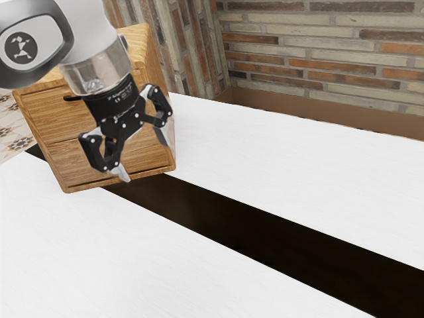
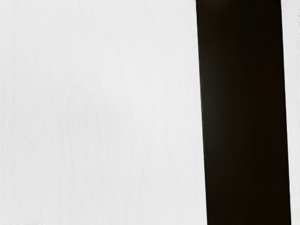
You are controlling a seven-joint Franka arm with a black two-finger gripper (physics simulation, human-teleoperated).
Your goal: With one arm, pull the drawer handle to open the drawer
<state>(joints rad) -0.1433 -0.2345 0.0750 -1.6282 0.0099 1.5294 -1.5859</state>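
Black two-finger end effector (image 1: 146, 158) hanging from a white and grey robot arm (image 1: 86, 40) at the exterior view's upper left, pointed down and toward the exterior view's right. Fingers spread wide, nothing held between them, tips apart from any surface as far as can be told.

Just behind it, a light-brown wooden drawer cabinet (image 1: 50, 116) sitting on the white worktop (image 1: 298, 152) at the left end of a dark brown band (image 1: 265, 232) crossing that surface. Two drawer fronts, one above the other; lower drawer front (image 1: 69, 162) flush with the cabinet face. A dark bar handle (image 1: 71, 98) on the upper front, partly hidden behind the arm. End effector overlapping the cabinet's right-hand half in the exterior view, not closed on any handle.

Red and grey brick wall (image 1: 318, 53) beyond the worktop.

From the wrist camera: pale worktop (image 2: 93, 112) beneath the hand, with the dark band (image 2: 241, 112) alongside it.
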